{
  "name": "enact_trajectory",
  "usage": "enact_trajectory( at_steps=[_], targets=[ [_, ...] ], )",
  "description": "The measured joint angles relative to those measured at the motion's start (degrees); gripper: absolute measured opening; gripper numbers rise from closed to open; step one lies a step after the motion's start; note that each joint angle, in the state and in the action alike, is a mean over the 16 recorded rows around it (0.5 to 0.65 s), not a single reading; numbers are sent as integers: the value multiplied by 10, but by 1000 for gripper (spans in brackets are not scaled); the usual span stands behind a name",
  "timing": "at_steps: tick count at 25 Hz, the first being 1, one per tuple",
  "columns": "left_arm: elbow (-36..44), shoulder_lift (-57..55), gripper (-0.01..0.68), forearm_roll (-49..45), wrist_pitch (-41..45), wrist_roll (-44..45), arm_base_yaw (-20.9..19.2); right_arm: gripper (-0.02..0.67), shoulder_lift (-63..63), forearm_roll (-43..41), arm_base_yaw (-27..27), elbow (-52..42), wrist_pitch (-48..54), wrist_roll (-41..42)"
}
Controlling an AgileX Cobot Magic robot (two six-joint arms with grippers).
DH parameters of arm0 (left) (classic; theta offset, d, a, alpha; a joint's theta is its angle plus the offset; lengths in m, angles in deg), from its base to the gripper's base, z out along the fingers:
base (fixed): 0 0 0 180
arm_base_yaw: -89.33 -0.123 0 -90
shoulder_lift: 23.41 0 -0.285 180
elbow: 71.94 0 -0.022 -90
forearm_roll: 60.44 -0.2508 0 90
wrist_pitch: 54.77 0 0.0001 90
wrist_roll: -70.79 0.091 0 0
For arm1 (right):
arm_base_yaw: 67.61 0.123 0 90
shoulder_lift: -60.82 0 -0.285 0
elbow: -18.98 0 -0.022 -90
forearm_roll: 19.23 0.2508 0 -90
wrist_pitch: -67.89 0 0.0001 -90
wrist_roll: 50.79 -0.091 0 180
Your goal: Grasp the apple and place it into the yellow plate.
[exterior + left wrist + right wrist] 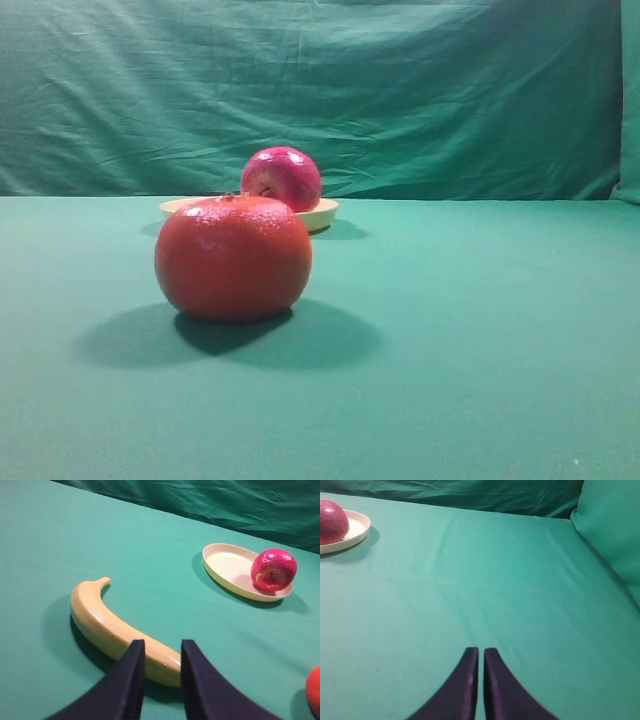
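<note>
Right pincer (480, 652) pressed together, left pincer (162, 647) spread over banana (112, 627), apple (273, 569) on yellow plate (227, 565)

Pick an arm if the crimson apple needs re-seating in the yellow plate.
Left, probably: the left tool stands open with the glossy crimson apple and pale yellow round plate fully in view. The right tool is shut, plate at its view's edge.
</note>
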Motion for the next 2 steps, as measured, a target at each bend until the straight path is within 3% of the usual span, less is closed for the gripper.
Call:
enact_trajectory(
  at_steps=[2],
  targets=[
    [0, 0, 157, 0, 0, 0, 0, 0, 0, 0, 0, 0, 0, 0]
  ],
)
